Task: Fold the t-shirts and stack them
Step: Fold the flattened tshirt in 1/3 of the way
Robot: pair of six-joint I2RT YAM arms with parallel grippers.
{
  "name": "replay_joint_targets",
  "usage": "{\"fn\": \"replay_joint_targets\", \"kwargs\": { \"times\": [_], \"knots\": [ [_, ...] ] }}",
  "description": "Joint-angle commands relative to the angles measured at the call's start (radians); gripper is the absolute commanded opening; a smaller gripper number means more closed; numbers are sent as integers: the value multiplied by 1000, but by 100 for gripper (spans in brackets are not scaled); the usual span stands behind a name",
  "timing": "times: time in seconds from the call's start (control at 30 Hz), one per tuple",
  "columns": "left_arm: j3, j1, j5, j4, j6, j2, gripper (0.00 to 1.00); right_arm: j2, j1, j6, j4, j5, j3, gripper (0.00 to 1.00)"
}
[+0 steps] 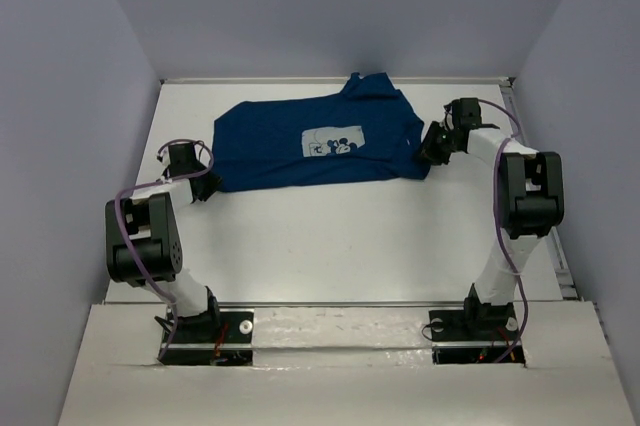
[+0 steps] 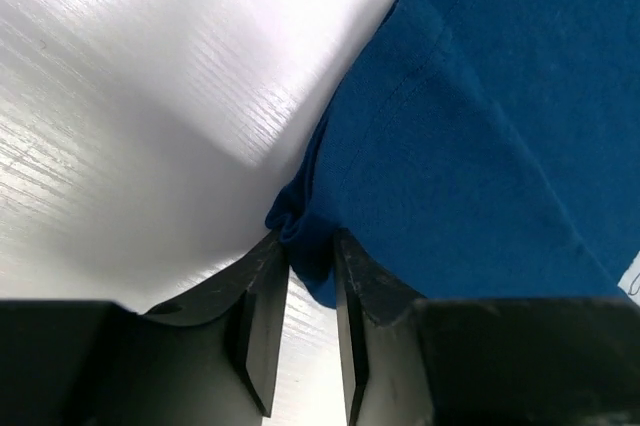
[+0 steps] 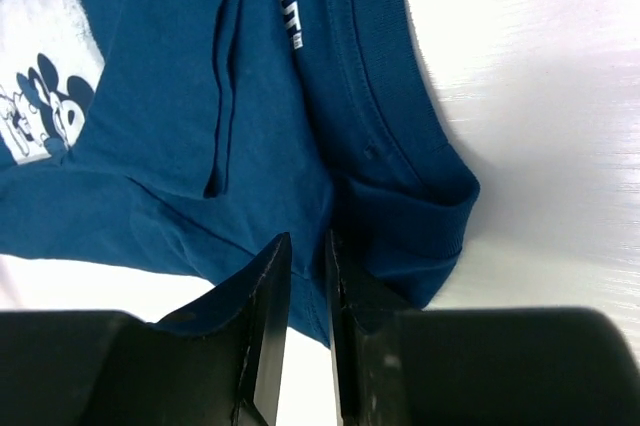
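A dark royal-blue t-shirt lies spread across the far half of the white table, its white chest print facing up. My left gripper is at the shirt's near left corner; in the left wrist view it is closing on a bunched fold of blue cloth. My right gripper is at the shirt's right end by the collar; in the right wrist view it is part open at the shirt's edge, next to the ribbed collar.
The table's raised back edge runs just behind the shirt. A metal rail lines the right side. Grey walls enclose the table on three sides.
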Motion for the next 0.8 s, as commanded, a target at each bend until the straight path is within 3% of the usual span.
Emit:
{"fn": "replay_joint_targets", "kwargs": {
  "times": [0.0, 0.07, 0.27, 0.3, 0.33, 0.37, 0.47, 0.6, 0.77],
  "knots": [
    [20, 3, -3, -24, 9, 22, 24, 23, 3, 13, -8, -37, 49, 29],
    [21, 3, -6, -27, 9, 24, 21, 26, 3, 10, -19, -37, 50, 44],
    [23, 3, -23, -28, 20, 34, 10, 38, 3, 9, -25, -31, 47, 47],
    [23, 3, -23, -28, 22, 34, 8, 41, 3, 12, -26, -33, 50, 44],
    [23, 3, -23, -30, 22, 36, 2, 41, 3, 18, -13, -39, 46, 33],
    [24, 3, -24, -31, 26, 37, 0, 40, 3, 22, -3, -41, 42, 29],
    [29, 3, -29, -36, 32, 36, 0, 24, 3, 32, 18, -24, 38, 10],
    [29, 3, -40, -40, 41, 28, 0, 7, 3, 38, 60, -2, 38, 1],
    [35, 3, -87, -63, 72, 31, 0, 20, 3, 10, 93, 39, 67, 0]
  ]
}}
